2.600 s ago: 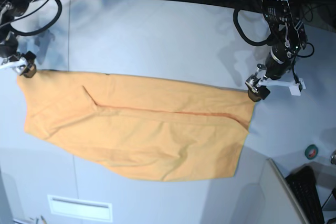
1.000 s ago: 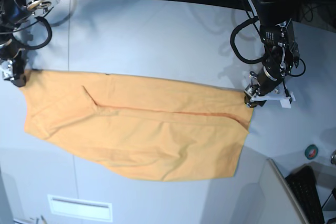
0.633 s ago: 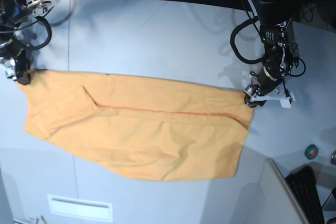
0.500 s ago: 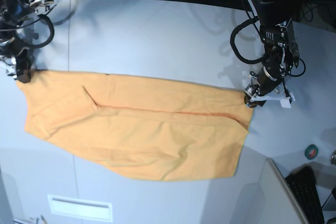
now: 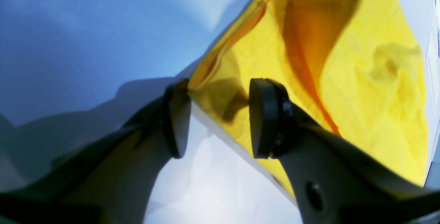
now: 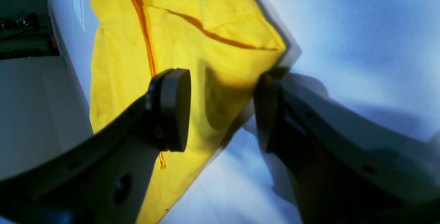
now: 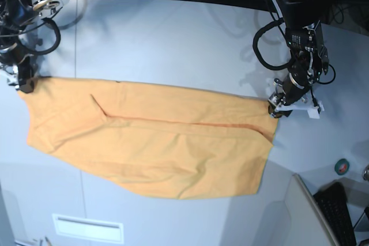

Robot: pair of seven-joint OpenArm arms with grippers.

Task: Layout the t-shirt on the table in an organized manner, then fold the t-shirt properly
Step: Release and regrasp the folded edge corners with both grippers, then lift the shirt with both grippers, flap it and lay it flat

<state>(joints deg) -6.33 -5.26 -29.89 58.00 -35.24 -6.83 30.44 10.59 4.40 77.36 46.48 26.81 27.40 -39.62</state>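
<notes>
The orange-yellow t-shirt (image 7: 155, 142) lies flat on the pale table (image 7: 173, 38), folded lengthwise into a long band running left to right. My left gripper (image 7: 275, 111) stands at the band's right upper corner. In the left wrist view its jaws (image 5: 220, 117) are apart, straddling that corner of the t-shirt (image 5: 343, 65), with table showing between the pads. My right gripper (image 7: 23, 84) stands at the left upper corner. In the right wrist view its jaws (image 6: 220, 114) are also apart, with the shirt's (image 6: 178, 45) corner lying between them.
A small green tape roll (image 7: 342, 166) and a black keyboard (image 7: 340, 214) sit at the lower right beside a slanted panel edge (image 7: 311, 205). A white slotted plate (image 7: 86, 227) lies near the front edge. Cables crowd the back edge.
The right gripper has shifted slightly toward the shirt's left corner and its jaws have narrowed a little. The left gripper has stayed at the right corner. The shirt has not moved.
</notes>
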